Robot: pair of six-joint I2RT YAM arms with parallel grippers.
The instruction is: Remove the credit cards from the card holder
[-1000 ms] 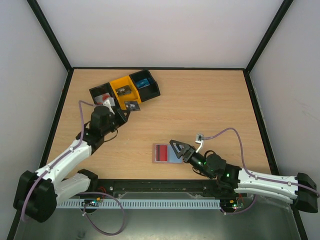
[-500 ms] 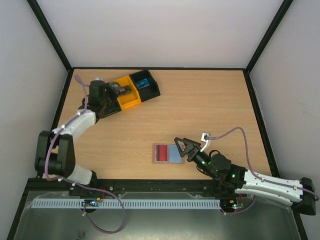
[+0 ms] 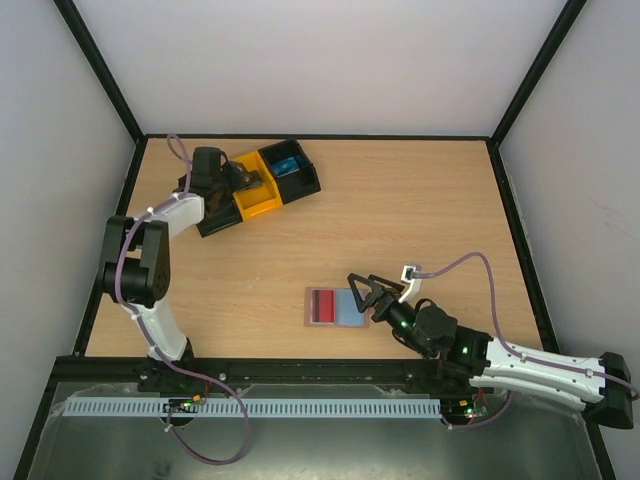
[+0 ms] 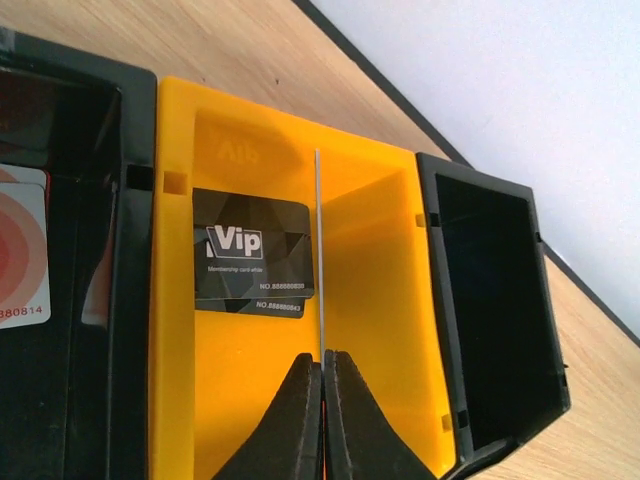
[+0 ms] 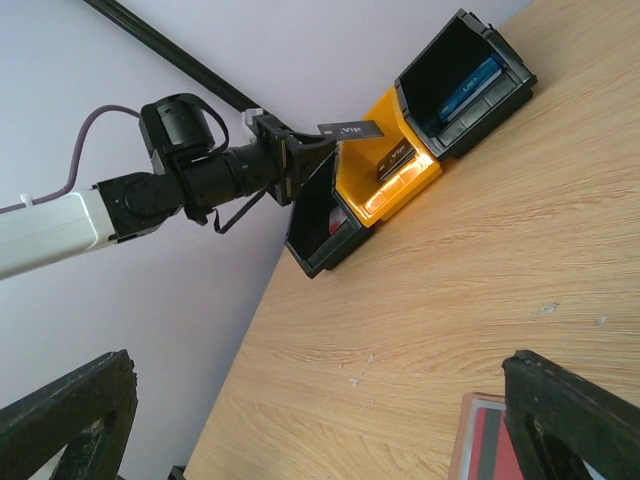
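The card holder (image 3: 334, 307) lies open on the table, pale inside, with a red card (image 3: 322, 305) in its left half; its corner (image 5: 492, 440) shows at the bottom of the right wrist view. My right gripper (image 3: 358, 295) hovers open at its right edge, nothing between its fingers (image 5: 575, 420). My left gripper (image 4: 322, 360) is shut on a thin card (image 4: 319, 250) seen edge-on, held over the yellow bin (image 4: 380, 290). From the right wrist view that card (image 5: 352, 130) is black and sits above the bin (image 5: 400, 172).
Three bins stand in a row at the back left (image 3: 250, 180). The yellow one holds black VIP cards (image 4: 252, 250). The left black bin holds a red and white card (image 4: 20, 250); the right black bin (image 5: 470, 70) holds a blue card (image 5: 468, 88).
My left arm has swung from the table in front of the bins round to the back left, carrying the card over the yellow bin. The right gripper shifted slightly right.
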